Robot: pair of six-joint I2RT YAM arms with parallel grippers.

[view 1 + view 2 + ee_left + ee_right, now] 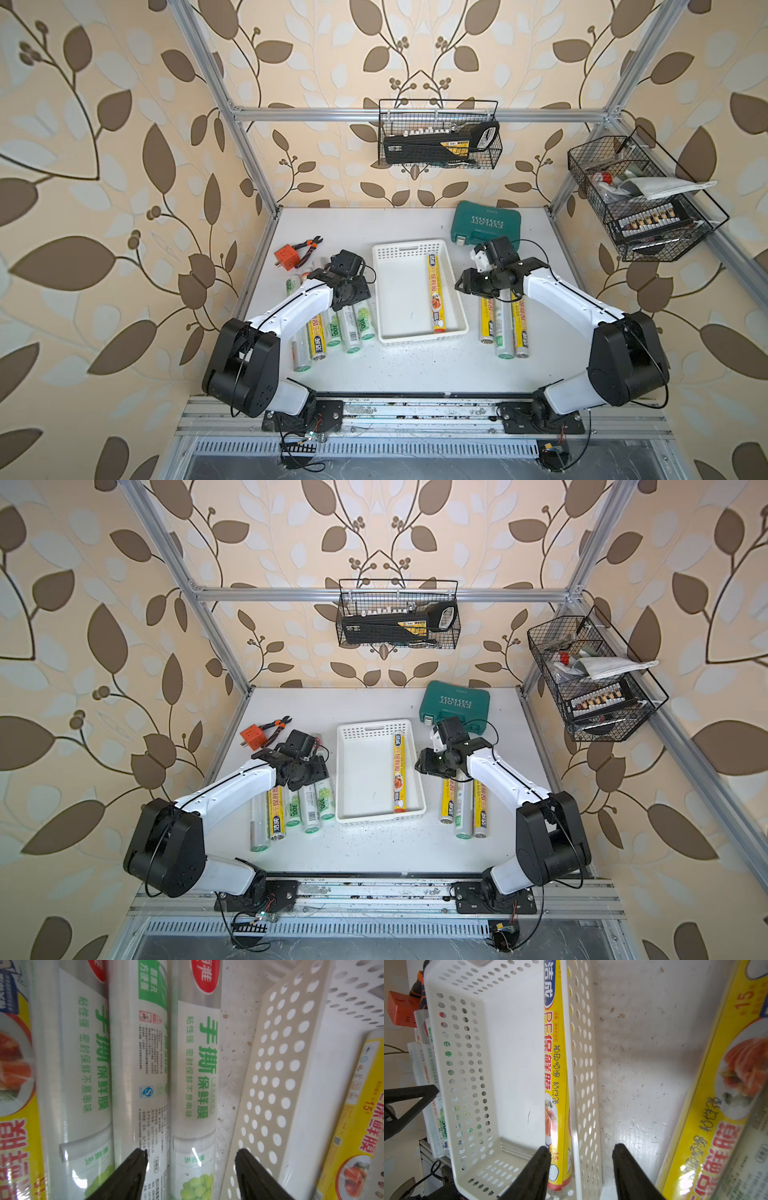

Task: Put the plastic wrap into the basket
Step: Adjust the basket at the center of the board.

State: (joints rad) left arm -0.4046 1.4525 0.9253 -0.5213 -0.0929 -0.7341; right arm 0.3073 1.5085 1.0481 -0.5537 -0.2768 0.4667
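1. White table point(415, 365), walled in by leaf-patterned paper, carries everything I care about.
2. Basket point(409, 246) sits mid-table, its long sides running near to far. One yellow roll point(435, 295) already lies inside along its right wall.
3. Left rolls point(351, 328), about five, lie side by side just left of the basket, and three right rolls point(505, 328) lie right of it. All run near to far, parallel to the basket.
4. Left gripper point(192, 1153) hangs over the left group, fingers spread astride the green roll point(195, 1064) closest to the basket. It touches neither flank as far as I see. This gripper is the nearer one, and the basket lies directly right of it, so I expect a sideways carry with no turning.
5. Right gripper point(581, 1149) is spread too and empty, over the basket's right wall.
6. Hidden: in both top views the left arm point(291, 307) and right arm point(561, 295) cover the fingers and the far ends of both groups. The left wrist view cuts that green roll's ends off, so I cannot tell how centred the grasp would be.
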